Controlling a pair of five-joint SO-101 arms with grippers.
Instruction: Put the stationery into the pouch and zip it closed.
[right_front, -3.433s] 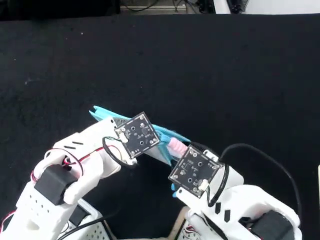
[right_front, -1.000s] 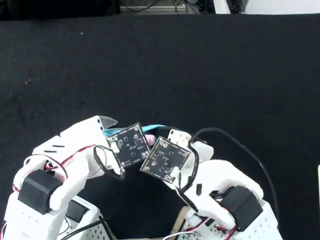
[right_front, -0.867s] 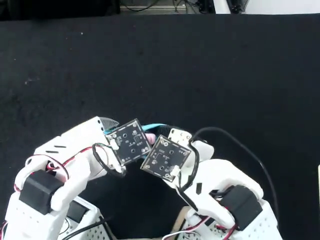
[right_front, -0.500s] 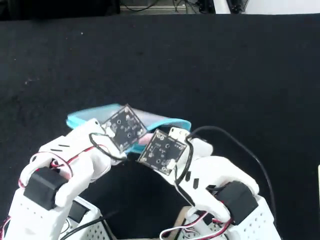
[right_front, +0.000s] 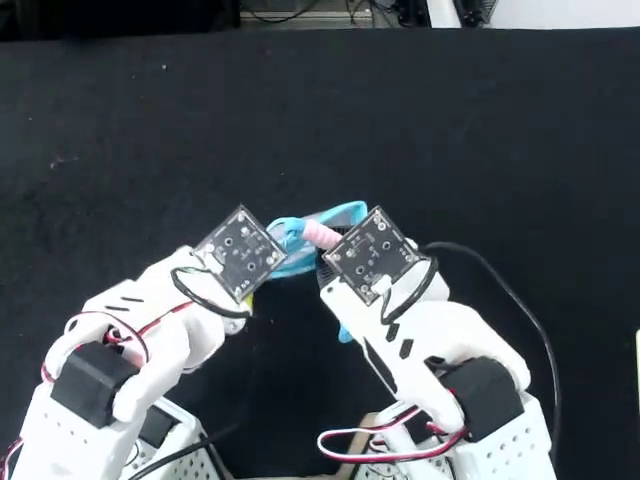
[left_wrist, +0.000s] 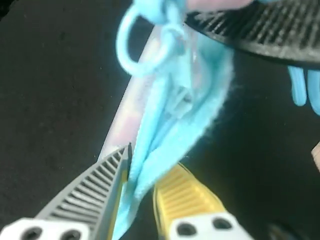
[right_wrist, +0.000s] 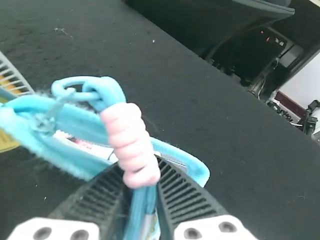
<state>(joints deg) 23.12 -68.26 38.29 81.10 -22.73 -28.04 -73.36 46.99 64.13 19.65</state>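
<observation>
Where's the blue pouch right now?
In the high view the blue pouch is between the two arms, at the near middle of the black table. The left tool and the right tool each pinch its edge.

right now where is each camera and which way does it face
High: fixed above, looking down at the table; both arms show, pouch between them.
Left wrist: on that arm, looking along the left end effector, shut on the pouch.
Right wrist: on that arm, looking along the right end effector, shut on the pouch.
All three share the pouch.
</observation>
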